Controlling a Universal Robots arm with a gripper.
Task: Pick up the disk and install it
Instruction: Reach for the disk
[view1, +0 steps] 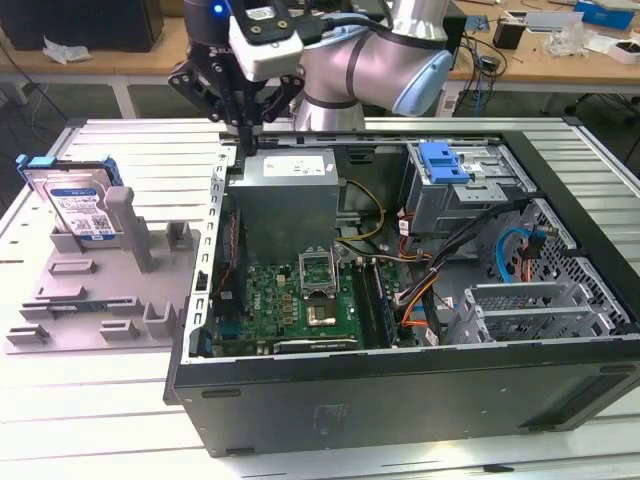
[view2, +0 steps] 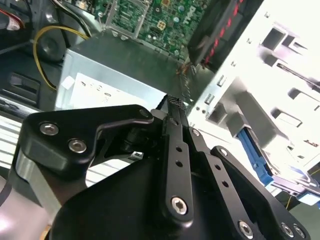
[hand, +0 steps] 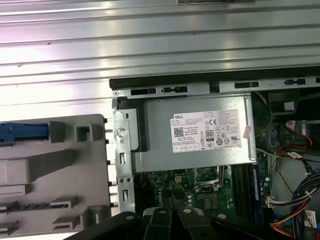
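Note:
The disk (view1: 78, 203), a silver-grey drive with a white-and-blue label in a blue bracket, stands upright in the grey fixture (view1: 95, 300) at the exterior view's left. Its blue bracket edge shows in the first wrist view (hand: 22, 132) and in the second wrist view (view2: 256, 159). My gripper (view1: 246, 133) hangs over the back left corner of the open computer case, to the right of the disk and well apart from it. Its fingers are shut with nothing between them, tips together in the second wrist view (view2: 173, 103) and low in the first wrist view (hand: 172, 214).
The open computer case (view1: 400, 390) holds a grey power-supply box (view1: 285, 185), a green motherboard (view1: 300, 295), loose cables, and a drive cage with a blue latch (view1: 445, 162). Everything rests on a slatted aluminium table (view1: 130, 135). Cluttered benches stand behind.

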